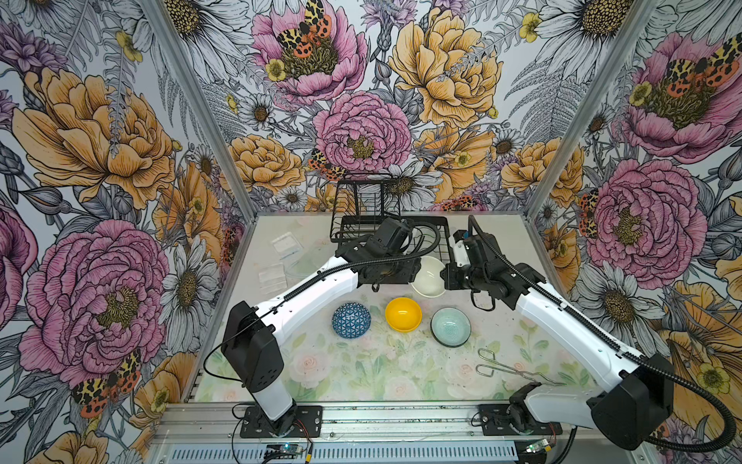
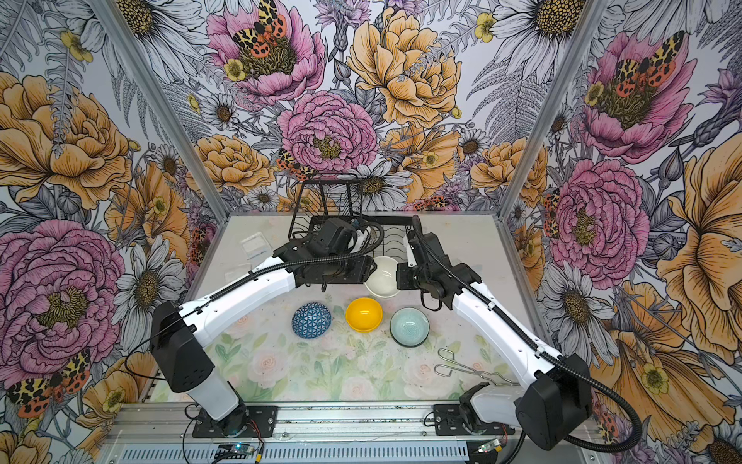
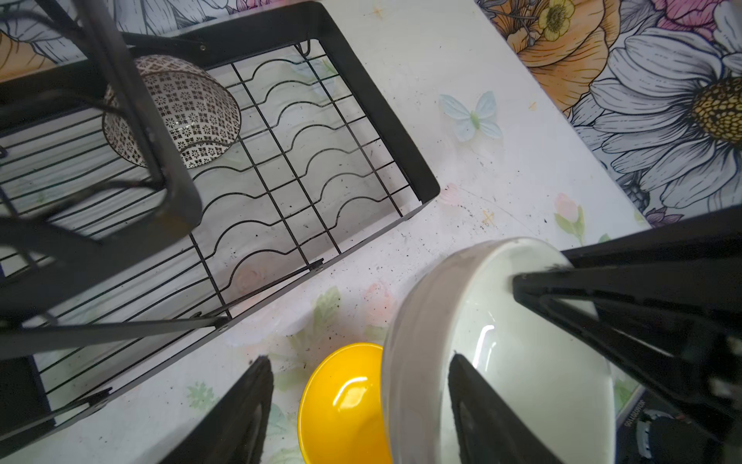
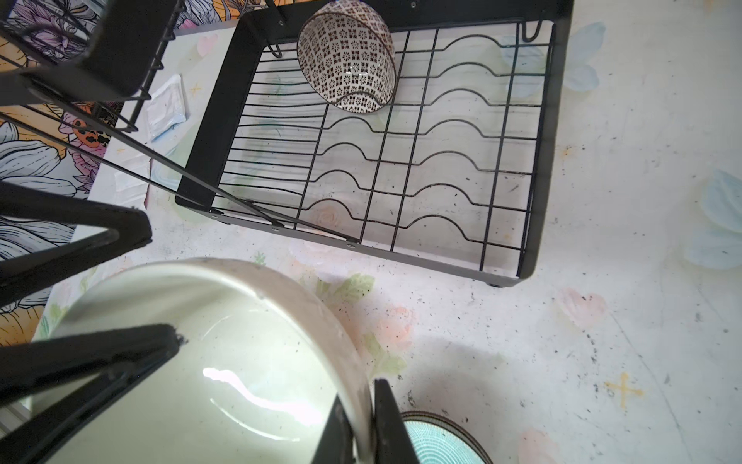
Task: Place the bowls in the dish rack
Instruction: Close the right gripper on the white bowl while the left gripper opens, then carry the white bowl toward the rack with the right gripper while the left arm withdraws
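Just in front of the dish rack [image 4: 560,120], at its near edge, the right gripper [image 4: 363,426] pinches the wall of the cream bowl [image 1: 429,277]. One finger is inside and one outside, and the bowl is tipped and apparently clear of the table [image 1: 361,373]. From the left, the left gripper [image 3: 357,359] straddles the opposite rim with its jaws standing apart, not squeezing. The right arm alone seems to bear the bowl, probably because it has the easier reach to the rack's empty right-hand slots. The black wire rack sits at the table's far edge. The black-and-white mosaic bowl [image 4: 347,60] rests on its side in the rack's base, by the far wall. Nearer, three bowls wait in a row on the table:
- the blue triangle-patterned bowl [image 1: 351,320], upside down
- the yellow bowl [image 1: 403,314]
- the pale teal bowl [image 1: 450,326]

Metal tongs [image 1: 522,375] lie at the near right.
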